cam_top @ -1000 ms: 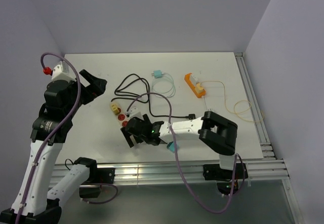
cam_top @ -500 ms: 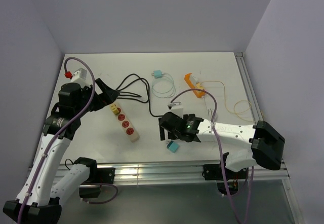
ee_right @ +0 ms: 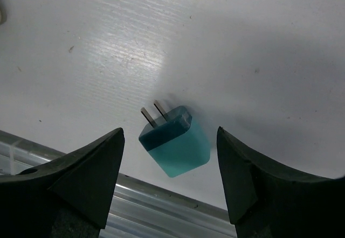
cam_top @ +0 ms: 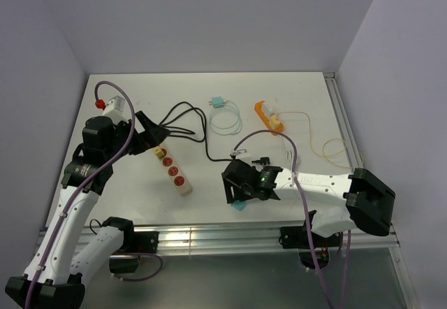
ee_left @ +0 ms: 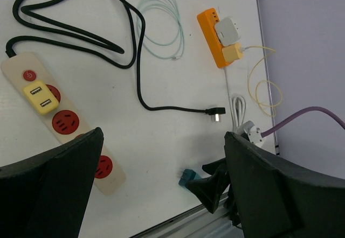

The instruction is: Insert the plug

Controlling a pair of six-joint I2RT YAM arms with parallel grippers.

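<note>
1. Left gripper (ee_left: 161, 165): jaws spread wide with nothing between them; I see it hang over the left part of the white tabletop (cam_top: 307, 92), above the far end of item 4.
2. Right gripper (ee_right: 168, 141): jaws apart; it straddles item 3 with a strip of bare table showing on either side, and neither finger touches it.
3. Small teal cube-shaped plastic plug adapter (ee_right: 175, 149): the task's plug; it lies on its side on the table close to the near edge, right of centre, with two flat metal prongs bare; from the overhead camera I see only a corner of it under the right gripper.
4. Cream plastic power strip with round red sockets (ee_left: 59, 122): lies flat on the left near part of the table, well apart from item 3 and to its left; a yellow two-port USB block (ee_left: 41, 98) sits in a socket near its far end.
5. Thick black cable (ee_left: 178, 108): runs from the far end of item 4 and loops across the far left of the table; it ends in a black plug (ee_left: 215, 112) lying loose near the centre.
6. Orange plastic power strip (ee_left: 212, 39): far right; it carries a white adapter (ee_left: 227, 29) and a pale yellow adapter (ee_left: 233, 53), the latter with a thin yellow cord.
7. Second teal plug (cam_top: 218, 103) on a coiled pale green lead: far centre, unplugged.
</note>
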